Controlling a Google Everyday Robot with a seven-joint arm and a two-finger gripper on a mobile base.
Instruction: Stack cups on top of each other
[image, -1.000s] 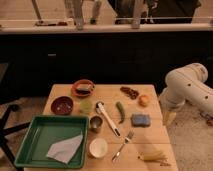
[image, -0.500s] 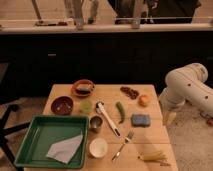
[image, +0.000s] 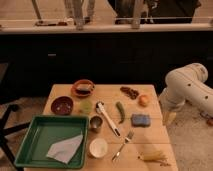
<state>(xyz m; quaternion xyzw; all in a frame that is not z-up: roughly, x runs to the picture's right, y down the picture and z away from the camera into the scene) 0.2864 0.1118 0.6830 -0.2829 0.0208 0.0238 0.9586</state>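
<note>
The pale yellow-green cup (image: 86, 107) stands upright on the wooden table (image: 107, 94), left of centre. The silver-grey metal cup (image: 96, 123) stands just in front of it and a little to the right, apart from it. My white arm (image: 186, 89) is folded beside the table's right edge. Its gripper (image: 169, 118) hangs well above table height off the right side, far from both cups and holding nothing that shows.
A dark red bowl (image: 62, 105) sits left of the cups, an orange dish (image: 82, 88) behind them. A green tray (image: 30, 145) with a white cloth (image: 65, 149) is front left. A white bowl (image: 98, 147), spatula (image: 108, 118), green pepper (image: 120, 111), blue sponge (image: 140, 119), orange (image: 144, 100), fork (image: 122, 145).
</note>
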